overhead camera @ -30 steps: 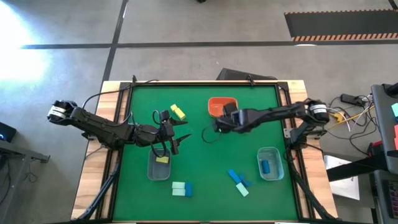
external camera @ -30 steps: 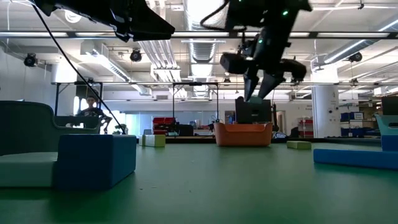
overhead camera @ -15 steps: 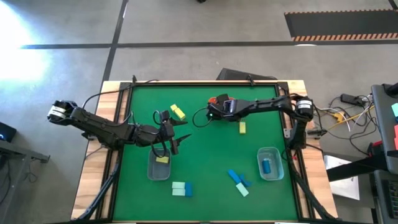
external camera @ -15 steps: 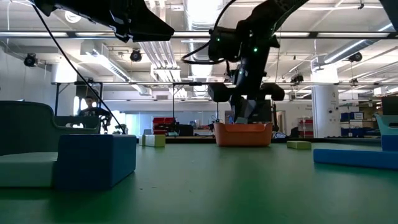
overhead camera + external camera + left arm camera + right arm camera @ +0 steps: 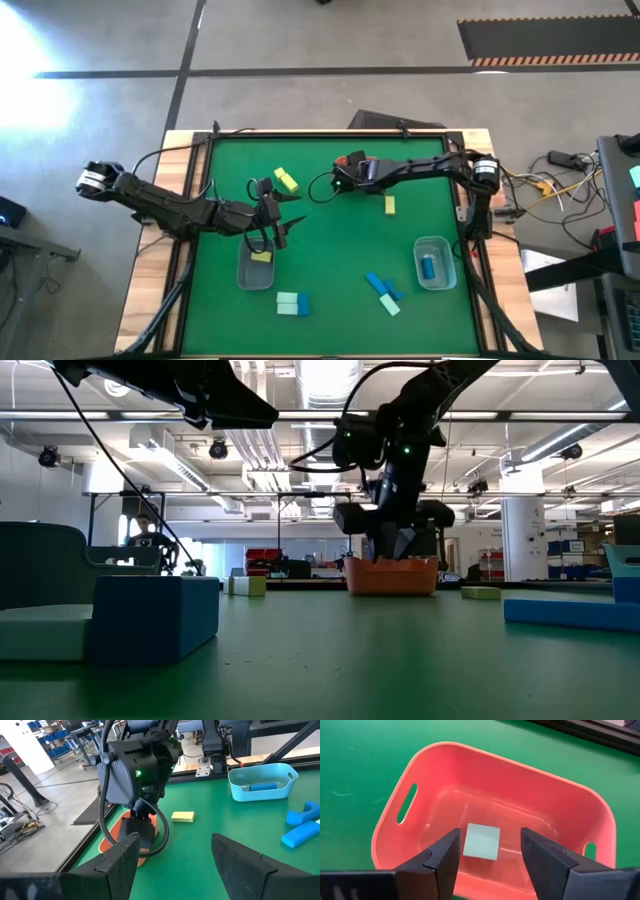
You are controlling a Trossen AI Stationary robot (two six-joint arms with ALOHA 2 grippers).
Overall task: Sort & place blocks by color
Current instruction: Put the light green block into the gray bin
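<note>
My right gripper point(image 5: 487, 857) hangs open over the orange tray point(image 5: 420, 780), near the table's far edge point(image 5: 345, 178). A pale mint block point(image 5: 481, 841) lies on the tray's floor, showing between the fingers and apart from both. My left gripper point(image 5: 290, 222) waits open above the table's left half, beside a clear bin point(image 5: 243, 275) that holds a yellow block point(image 5: 260, 257). Loose on the mat lie a yellow block point(image 5: 286, 181), another yellow block point(image 5: 389, 205), a mint and blue pair point(image 5: 292, 303), and blue and mint blocks point(image 5: 382, 290).
A bluish bin point(image 5: 418, 250) on the right holds a blue block point(image 5: 427, 267). The green mat has free room in its middle and along the near edge. A black frame borders the mat. In the low view, near blocks point(image 5: 150, 620) stand large in the foreground.
My right gripper has shifted a little over the orange tray and has come down toward it. As the arm swung away, the yellow block on the right half of the mat came into sight.
</note>
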